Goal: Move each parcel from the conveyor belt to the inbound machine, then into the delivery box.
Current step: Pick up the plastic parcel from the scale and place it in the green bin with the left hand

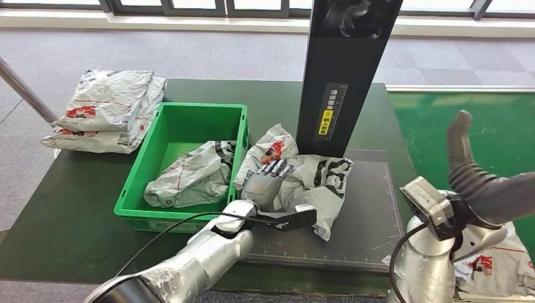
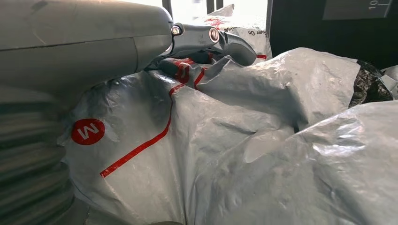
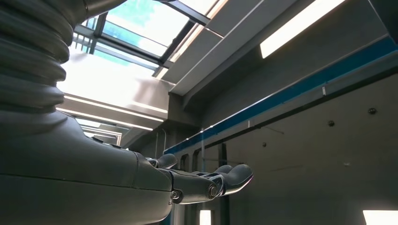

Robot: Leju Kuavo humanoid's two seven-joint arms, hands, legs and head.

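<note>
Parcel [image 1: 315, 180], grey with red and black print, crumpled on the dark scanner mat [image 1: 366, 214] at centre frame, pressed under the left hand [image 1: 265, 180], fingers laid flat over the wrapping; whether gripping or merely resting, cannot tell. Right hand [image 1: 464, 151] raised at right edge, fingers apart, holding nothing. Just left of the mat, green delivery box [image 1: 135, 199] with another parcel [image 1: 189, 177] inside. Behind, black scanner column [image 1: 344, 69]. Upper left on the table [image 1: 63, 214], stacked parcels [image 1: 107, 110].
</note>
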